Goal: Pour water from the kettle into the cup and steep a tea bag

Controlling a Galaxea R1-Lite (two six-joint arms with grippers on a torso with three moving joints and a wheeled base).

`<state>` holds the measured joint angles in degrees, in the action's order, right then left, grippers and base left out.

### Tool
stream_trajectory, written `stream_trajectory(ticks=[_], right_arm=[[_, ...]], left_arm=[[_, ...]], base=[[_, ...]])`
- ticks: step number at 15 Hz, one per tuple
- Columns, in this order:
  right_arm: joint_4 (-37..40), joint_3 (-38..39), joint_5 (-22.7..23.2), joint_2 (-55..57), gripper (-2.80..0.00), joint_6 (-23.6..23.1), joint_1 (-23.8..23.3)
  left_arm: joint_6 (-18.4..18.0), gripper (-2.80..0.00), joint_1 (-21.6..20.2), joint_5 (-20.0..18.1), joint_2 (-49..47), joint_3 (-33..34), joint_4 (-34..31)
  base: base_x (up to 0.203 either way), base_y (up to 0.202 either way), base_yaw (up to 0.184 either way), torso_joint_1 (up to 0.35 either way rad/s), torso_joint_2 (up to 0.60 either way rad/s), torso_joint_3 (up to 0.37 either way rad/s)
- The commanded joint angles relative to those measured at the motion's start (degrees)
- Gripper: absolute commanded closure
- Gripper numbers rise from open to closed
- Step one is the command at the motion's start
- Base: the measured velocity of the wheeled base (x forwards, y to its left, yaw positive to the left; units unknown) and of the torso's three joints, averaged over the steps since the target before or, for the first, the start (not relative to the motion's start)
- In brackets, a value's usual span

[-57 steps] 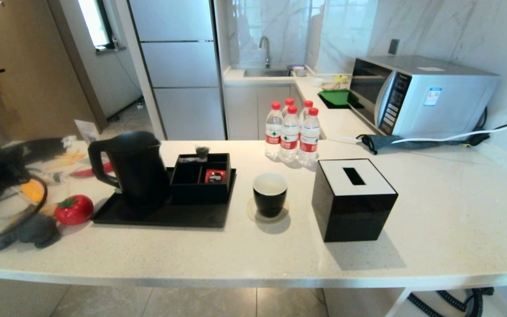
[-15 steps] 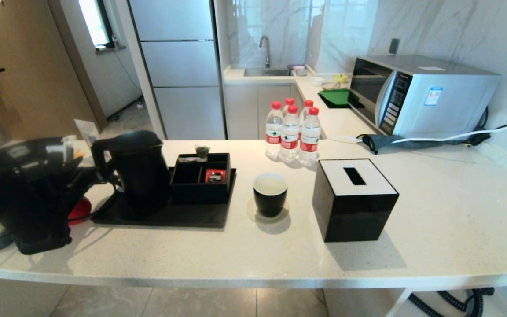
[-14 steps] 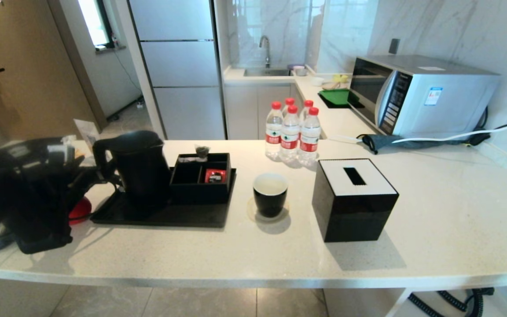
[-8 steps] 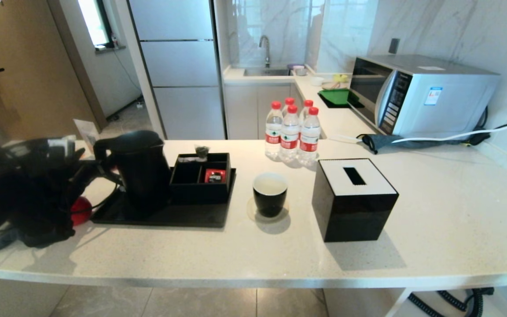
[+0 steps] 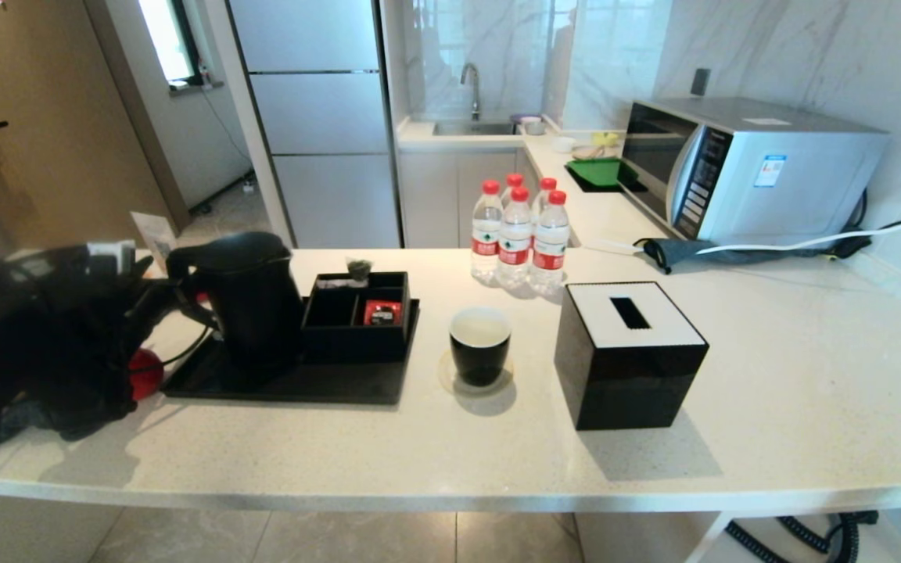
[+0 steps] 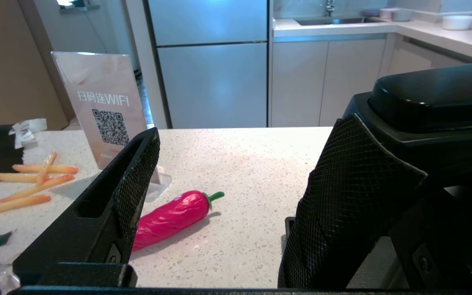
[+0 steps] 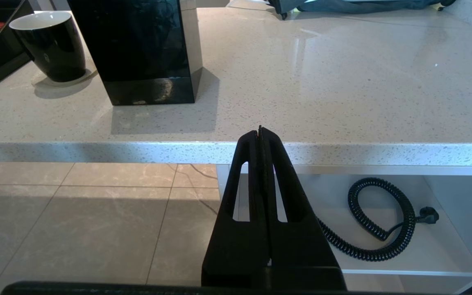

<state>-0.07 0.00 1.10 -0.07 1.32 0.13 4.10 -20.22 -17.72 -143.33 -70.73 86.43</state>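
The tall black kettle stands on the left end of a black tray. Its loop handle faces my left gripper. That gripper is open. One finger lies close against the kettle's side, and a red chili on the counter shows between the two fingers. The black white-lined cup sits on a coaster right of the tray. A small dark tea bag rests at the back of the black compartment box. No stream of water shows. My right gripper is shut and empty, a little higher than the counter's front edge.
A black tissue box stands right of the cup, with red-capped bottles behind it. A red packet lies in the compartment box. A red chili, orange sticks and a WiFi sign lie left of the kettle. A microwave is far right.
My left arm has come down over the counter's left end and moved right, up to the kettle's handle. It now covers most of the red tomato. The cup and boxes have not moved.
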Motion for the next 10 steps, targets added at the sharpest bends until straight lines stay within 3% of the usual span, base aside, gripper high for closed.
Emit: stream_trajectory(ticks=[1, 4, 5, 10], right_arm=[[0.0, 0.0, 0.0, 0.1, 0.0, 0.0, 0.0], [0.0, 0.0, 0.0, 0.1, 0.0, 0.0, 0.0], [0.0, 0.0, 0.0, 0.1, 0.0, 0.0, 0.0], [0.0, 0.0, 0.0, 0.1, 0.0, 0.0, 0.0]], left_arm=[[0.0, -2.8, 0.1, -0.5, -0.6, -1.0, 0.5], [0.1, -2.8, 0.1, -1.5, -1.7, -3.6, 0.4], [0.1, 0.0, 0.3, -1.5, -2.0, -3.7, 0.3], [0.3, 0.0, 0.3, -1.4, -2.4, -4.7, 0.2]], base=[[0.0, 0.0, 0.0, 0.0, 0.0, 0.0], [0.0, 0.0, 0.0, 0.0, 0.0, 0.0], [0.0, 0.0, 0.0, 0.0, 0.0, 0.0], [0.0, 0.0, 0.0, 0.0, 0.0, 0.0]])
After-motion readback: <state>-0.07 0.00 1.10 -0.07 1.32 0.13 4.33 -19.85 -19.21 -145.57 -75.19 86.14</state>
